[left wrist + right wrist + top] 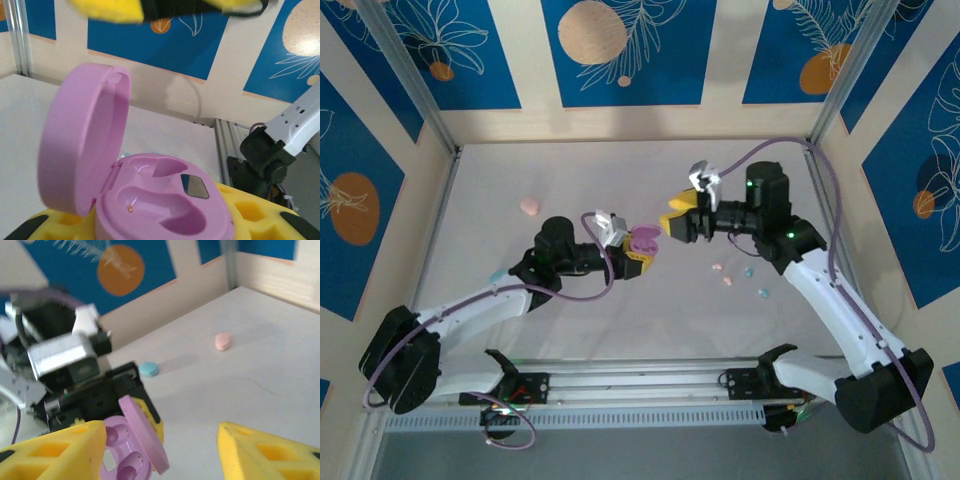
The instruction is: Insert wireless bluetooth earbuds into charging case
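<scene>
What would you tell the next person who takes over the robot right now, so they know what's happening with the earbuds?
Left tool: shut on the purple case, with its lid flipped open.
Right tool: open and empty, close beside the case.
Things: two pink earbuds and two light blue earbuds lie loose on the table. A pink case and a blue case sit farther off.
Done: case gripped and opened.
Left: both wells look empty, so earbuds need picking up and seating.
</scene>
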### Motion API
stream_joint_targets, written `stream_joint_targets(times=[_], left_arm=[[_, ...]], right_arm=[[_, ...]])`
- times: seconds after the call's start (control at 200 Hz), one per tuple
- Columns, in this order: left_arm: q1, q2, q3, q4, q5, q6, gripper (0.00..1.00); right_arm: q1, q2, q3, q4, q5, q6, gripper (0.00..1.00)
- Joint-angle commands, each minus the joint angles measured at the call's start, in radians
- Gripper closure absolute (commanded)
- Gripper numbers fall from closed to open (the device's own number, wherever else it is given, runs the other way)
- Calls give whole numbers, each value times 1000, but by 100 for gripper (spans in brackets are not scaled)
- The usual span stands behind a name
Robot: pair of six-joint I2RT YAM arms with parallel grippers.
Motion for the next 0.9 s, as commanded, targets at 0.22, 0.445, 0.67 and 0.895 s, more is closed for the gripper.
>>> stream_joint_targets(times=[0.22,0.445,0.67,0.895], left_arm=[[-5,70,-100,331,-123,-92,72],[-7,62,-120,339,-135,-103,72],[-7,28,-129,312,-139,-97,72],[-8,7,-128,290,-141,-87,72]], right_arm=[[-318,198,14,-354,230,343,55],[-323,479,33,-402,348,310,65],[-332,611,96,-426,490,302,66],[-387,696,133,-459,588,301,67]])
